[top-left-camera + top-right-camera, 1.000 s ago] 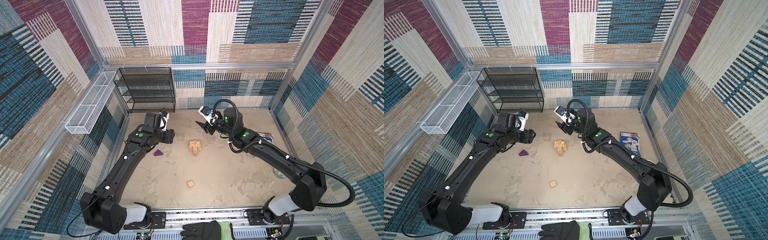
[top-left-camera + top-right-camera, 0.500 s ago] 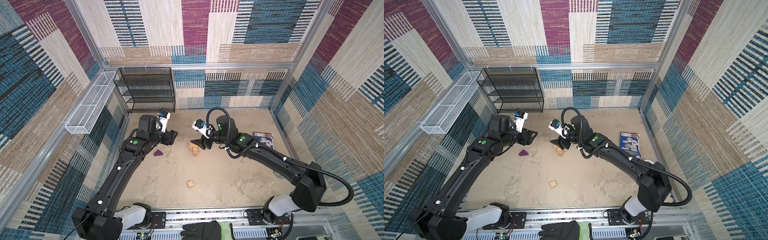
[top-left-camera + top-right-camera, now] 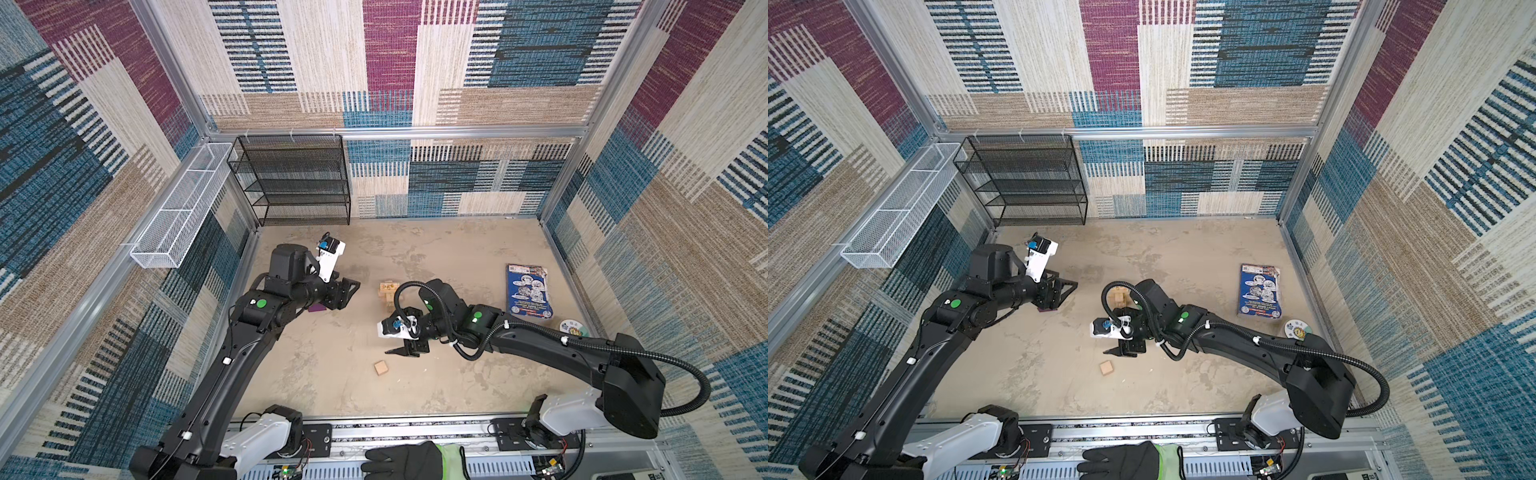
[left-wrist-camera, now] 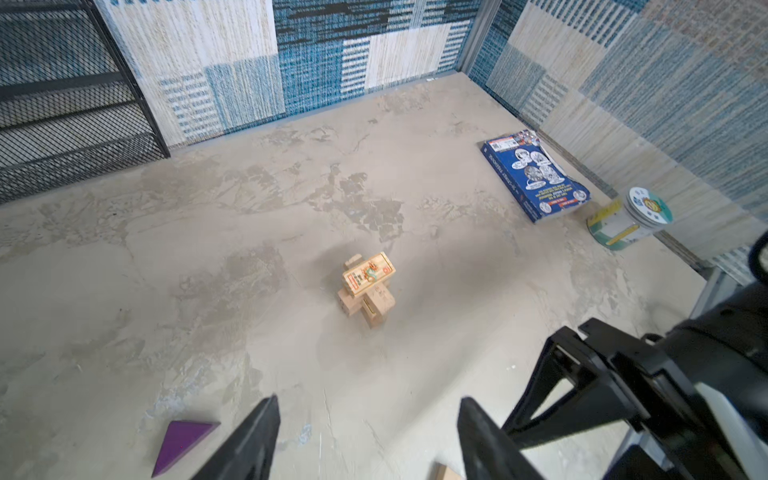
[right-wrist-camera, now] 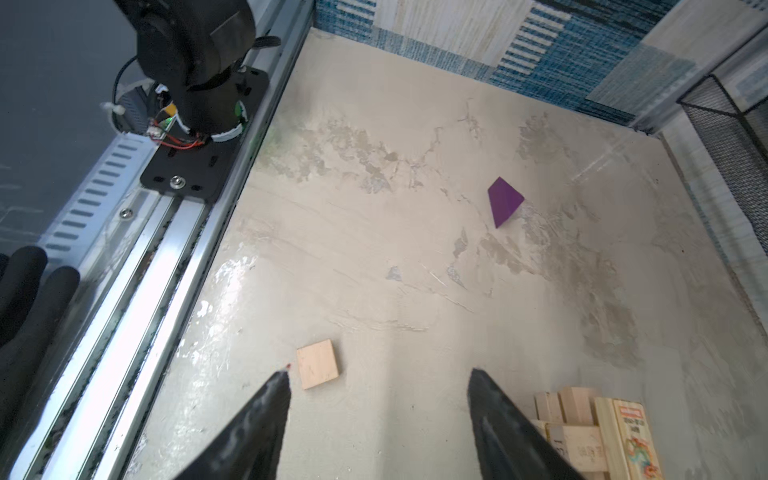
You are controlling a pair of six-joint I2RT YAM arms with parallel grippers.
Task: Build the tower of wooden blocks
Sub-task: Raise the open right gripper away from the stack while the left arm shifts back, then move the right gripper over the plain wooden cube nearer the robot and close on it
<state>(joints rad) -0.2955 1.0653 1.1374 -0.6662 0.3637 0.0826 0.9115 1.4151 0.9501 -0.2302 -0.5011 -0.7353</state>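
**Both arms empty-handed; stack part-built, two pieces loose**

Left fingers [image 4: 249, 444]: spread wide, nothing between them. In both top views they sit left of centre, pointing toward the middle of the counter [image 3: 436, 257].

Right fingers [image 5: 253, 432]: also spread, nothing held. In both top views they hang just below centre, tips pointing toward the left edge of the frame.

Stack [image 3: 386, 289]: near the middle of both top views. The right arm's wrist and cable loop cover part of it. The left wrist camera gives the cleanest look: pale bricks laid crosswise, with an orange-printed brick lying flat on top. I can't count the layers with confidence.

Cube [image 3: 381, 368]: alone on the counter, below centre in both top views and well apart from the stack. It lies just under the right fingers in the frame. On the right wrist camera it sits close beside one fingertip, inside the gap as seen in the frame. I can't tell whether they touch.

Purple wedge [image 4: 183, 440]: lying on the counter, left of centre in both top views. Only a sliver shows there, under the left fingers. On the left wrist camera it lies off to one side of them, not between.

Clutter: a blue booklet [image 3: 528, 291] at right of frame, and a jar [image 3: 573, 328] just below it by the wall. A black wire rack [image 3: 295, 178] stands at upper left. An empty glove [image 3: 407, 461] rests at the bottom edge.
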